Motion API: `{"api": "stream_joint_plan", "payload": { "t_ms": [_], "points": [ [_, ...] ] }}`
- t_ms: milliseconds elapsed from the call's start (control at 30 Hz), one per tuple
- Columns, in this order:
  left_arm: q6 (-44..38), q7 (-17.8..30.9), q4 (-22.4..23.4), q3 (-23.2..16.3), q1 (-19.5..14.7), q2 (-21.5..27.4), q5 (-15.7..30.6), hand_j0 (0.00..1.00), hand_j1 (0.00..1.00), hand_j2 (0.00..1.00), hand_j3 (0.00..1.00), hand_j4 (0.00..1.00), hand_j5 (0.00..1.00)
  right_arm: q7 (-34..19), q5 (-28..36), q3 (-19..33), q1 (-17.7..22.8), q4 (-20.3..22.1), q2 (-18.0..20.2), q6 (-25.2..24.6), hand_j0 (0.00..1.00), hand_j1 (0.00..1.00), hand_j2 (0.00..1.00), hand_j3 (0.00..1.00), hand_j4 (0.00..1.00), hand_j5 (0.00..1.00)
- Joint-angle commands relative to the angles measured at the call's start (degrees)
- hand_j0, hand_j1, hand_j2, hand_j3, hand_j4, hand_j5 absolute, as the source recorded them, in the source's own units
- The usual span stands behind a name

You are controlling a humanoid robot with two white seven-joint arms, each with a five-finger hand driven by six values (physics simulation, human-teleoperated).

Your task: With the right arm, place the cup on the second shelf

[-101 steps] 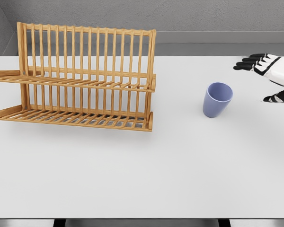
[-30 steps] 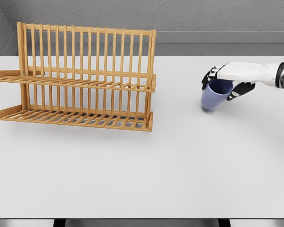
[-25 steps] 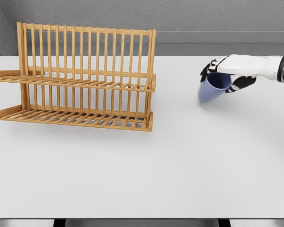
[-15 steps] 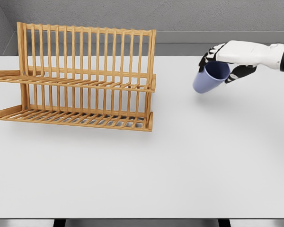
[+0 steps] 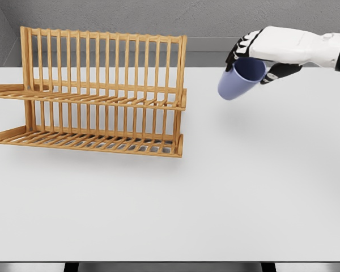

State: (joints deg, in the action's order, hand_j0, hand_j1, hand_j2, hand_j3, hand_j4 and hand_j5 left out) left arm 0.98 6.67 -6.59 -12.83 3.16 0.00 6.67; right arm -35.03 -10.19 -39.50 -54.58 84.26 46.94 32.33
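Right hand (image 5: 260, 54), fingers grasping the rim of a tilted blue cup (image 5: 241, 78); probably light, rigid and smooth, so a rim pinch may slip.

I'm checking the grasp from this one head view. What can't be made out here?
- Right hand on the cup: finger contact on the rim's far side, hidden by the hand and cup.
- Right arm: cut off by the right edge.
- Dish rack: left end of the upper shelf, cut off by the left edge.
- Left arm: out of view.
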Motion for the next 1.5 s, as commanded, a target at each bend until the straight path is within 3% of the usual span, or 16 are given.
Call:
{"api": "stream_joint_plan", "payload": {
  "t_ms": [0, 800, 1233, 1467],
  "points": [
    [0.08, 0.01, 0.0, 0.0, 0.0, 0.0, 0.01, 1.0, 1.0, 1.0, 1.0, 1.0, 1.0, 0.03, 0.34, 0.12, -0.09, 1.87, -0.19, -0.51, 0.64, 0.64, 0.64, 0.64, 0.64, 0.64],
    [0.08, 0.01, 0.0, 0.0, 0.0, 0.0, 0.01, 1.0, 1.0, 1.0, 1.0, 1.0, 1.0, 0.03, 0.34, 0.04, -3.6, 9.79, -5.9, -0.51, 0.62, 0.62, 0.62, 0.62, 0.62, 0.62],
    [-0.01, 0.01, 0.0, 0.0, 0.0, 0.0, 0.01, 1.0, 1.0, 1.0, 1.0, 1.0, 1.0, 0.03, 0.34, -0.58, -3.78, 12.68, -7.04, -0.6, 0.62, 0.62, 0.62, 0.62, 0.62, 0.62],
    [-0.01, 0.01, 0.0, 0.0, 0.0, 0.0, 0.01, 1.0, 1.0, 1.0, 1.0, 1.0, 1.0, 0.03, -0.62, -4.71, -4.13, 12.51, -8.18, -2.97, 0.62, 0.62, 0.62, 0.62, 0.62, 0.62]
  ]
}}
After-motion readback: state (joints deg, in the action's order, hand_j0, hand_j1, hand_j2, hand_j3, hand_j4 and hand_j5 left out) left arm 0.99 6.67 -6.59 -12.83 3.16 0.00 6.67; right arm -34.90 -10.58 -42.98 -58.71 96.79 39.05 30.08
